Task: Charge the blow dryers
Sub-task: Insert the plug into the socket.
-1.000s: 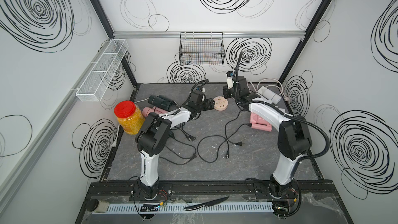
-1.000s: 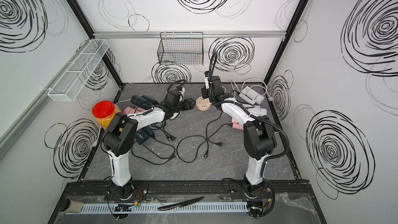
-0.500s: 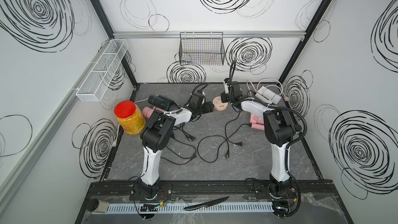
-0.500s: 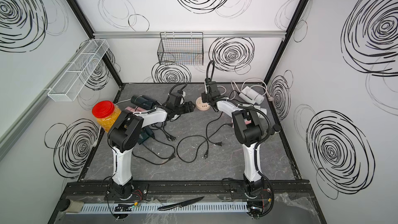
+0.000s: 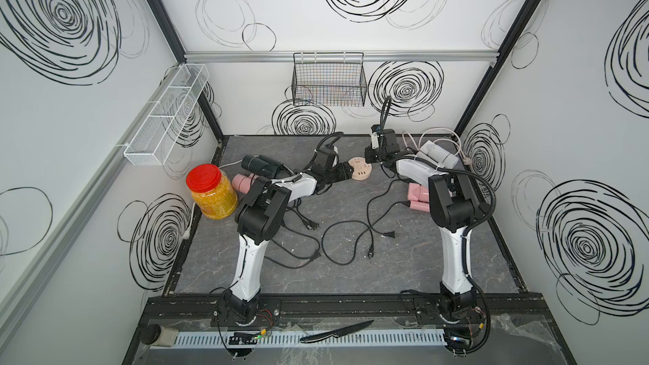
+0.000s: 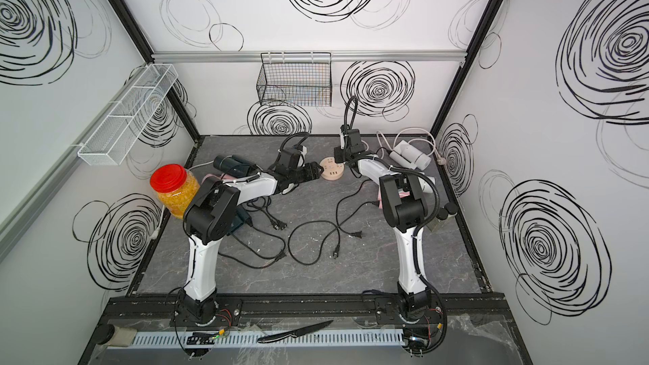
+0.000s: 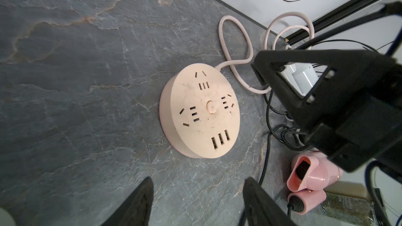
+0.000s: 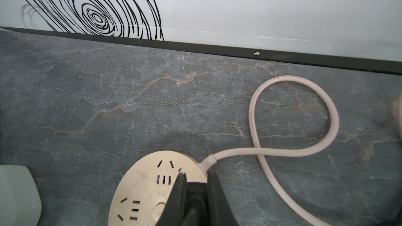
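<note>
the blow dryers [image 5: 260, 166] lie at the edges of the surface [image 5: 351, 275] — dark and pink on the robot's left, pink and white on its right. their plugs [image 5: 389, 234] lie loose but for a black one in the right jaws, none in the round socket hub [image 7: 200, 114]. left jaws gape empty just short of it. right jaws sit pinched almost closed at its rim, on that plug. the hub probably wants steadying — grip the rim, leave slots uncovered.
</note>
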### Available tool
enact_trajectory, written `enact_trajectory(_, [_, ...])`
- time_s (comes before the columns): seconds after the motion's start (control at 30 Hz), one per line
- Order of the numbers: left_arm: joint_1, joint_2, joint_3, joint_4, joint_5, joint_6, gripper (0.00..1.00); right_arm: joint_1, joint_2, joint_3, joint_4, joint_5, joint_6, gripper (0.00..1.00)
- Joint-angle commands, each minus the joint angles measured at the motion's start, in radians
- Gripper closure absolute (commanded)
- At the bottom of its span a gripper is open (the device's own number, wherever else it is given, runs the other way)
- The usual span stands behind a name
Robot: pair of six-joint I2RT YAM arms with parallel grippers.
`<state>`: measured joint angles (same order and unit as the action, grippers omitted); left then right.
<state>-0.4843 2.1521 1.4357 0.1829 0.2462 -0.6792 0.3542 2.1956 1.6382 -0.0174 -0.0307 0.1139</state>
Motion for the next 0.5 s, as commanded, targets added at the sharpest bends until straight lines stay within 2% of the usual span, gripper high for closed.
enact_trajectory(0.0, [-0.004, 0.030, 0.030, 0.026, 0.015, -0.024, 0.31, 0.000, 0.012, 0.019, -0.029, -0.031, 0.010, 0.89])
enact_trajectory(0.47, [-0.004, 0.060, 0.069, 0.015, 0.016, -0.031, 0.32, -0.002, 0.021, -0.020, -0.018, -0.047, 0.031, 0.89])
